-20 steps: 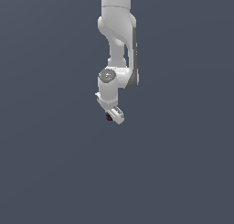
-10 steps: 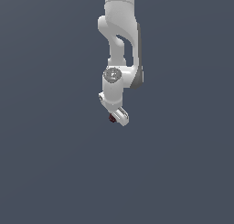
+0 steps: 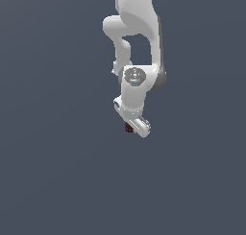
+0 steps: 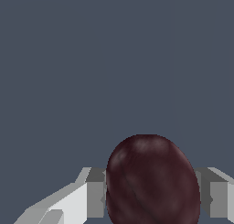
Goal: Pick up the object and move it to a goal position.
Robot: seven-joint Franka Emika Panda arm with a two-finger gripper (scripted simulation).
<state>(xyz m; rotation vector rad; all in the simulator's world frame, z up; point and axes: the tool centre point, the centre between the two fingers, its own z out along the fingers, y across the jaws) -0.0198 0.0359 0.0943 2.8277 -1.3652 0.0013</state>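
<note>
Wrist view: I see the object [image 4: 153, 179] filling the space between the two fingers [image 4: 87, 198], a dark red, egg-shaped thing with darker mottling.
Grip: gripper [image 4: 153, 195] closed down to the object's width, a pale finger pressed against each side of it; I read that as a firm hold.
Finger edges: the grey tips of the fingers show in the wrist view, one on each side of the object, with part of the pale fingers behind them.
Beyond the object: flat grey-blue background, no edges or other bodies that I can make out.
Exterior view, gripper: gripper [image 3: 130, 127] hangs below the white arm [image 3: 137, 47], tilted, with its long bar sloping down toward the exterior view's right.
Exterior view, object: object [image 3: 129, 128] shows as a small dark red spot at the gripper's underside, mostly covered by the white hand.
Room to move: from the exterior view I get plain grey-blue on all sides of the gripper and below it; I can't tell where any surface lies.
</note>
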